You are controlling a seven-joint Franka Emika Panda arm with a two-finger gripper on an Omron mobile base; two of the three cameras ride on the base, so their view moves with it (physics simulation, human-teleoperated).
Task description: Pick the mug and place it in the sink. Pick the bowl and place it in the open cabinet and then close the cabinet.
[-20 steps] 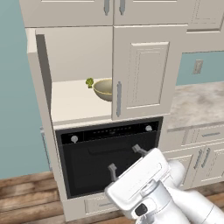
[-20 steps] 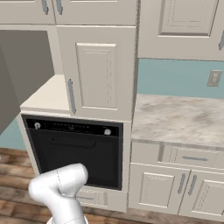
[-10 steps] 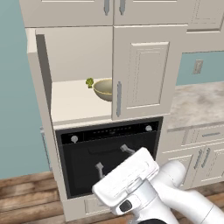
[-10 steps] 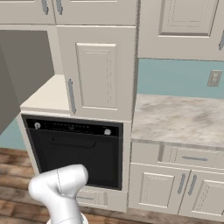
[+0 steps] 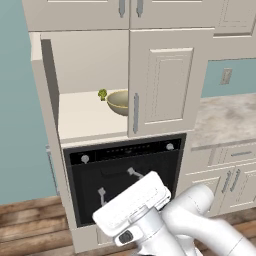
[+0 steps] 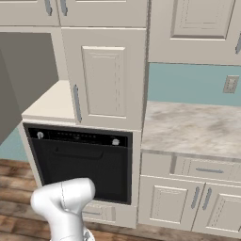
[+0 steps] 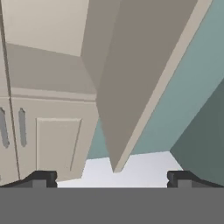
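Observation:
The olive-tan bowl (image 5: 117, 102) rests on the beige shelf of the cabinet (image 5: 85, 117), half hidden behind the shut right door (image 5: 162, 80). The left door (image 5: 50, 95) stands open, edge-on to the left base view. My gripper (image 5: 117, 183) hangs open and empty in front of the black oven, well below the bowl. In the hand view the fingertips (image 7: 41, 177) stand far apart, and the open door (image 7: 131, 78) is seen from below. The mug and the sink are out of view.
A small green broccoli-like item (image 5: 102, 93) sits just left of the bowl. The black oven (image 6: 80, 162) is under the cabinet. A marble counter (image 6: 193, 127) with low cabinets runs to the right. The open door (image 6: 19, 80) juts out at the left.
My hand has slid to the left across the oven front, staying at about the same height. Its jaws stay wide. Bowl, doors and base have not moved.

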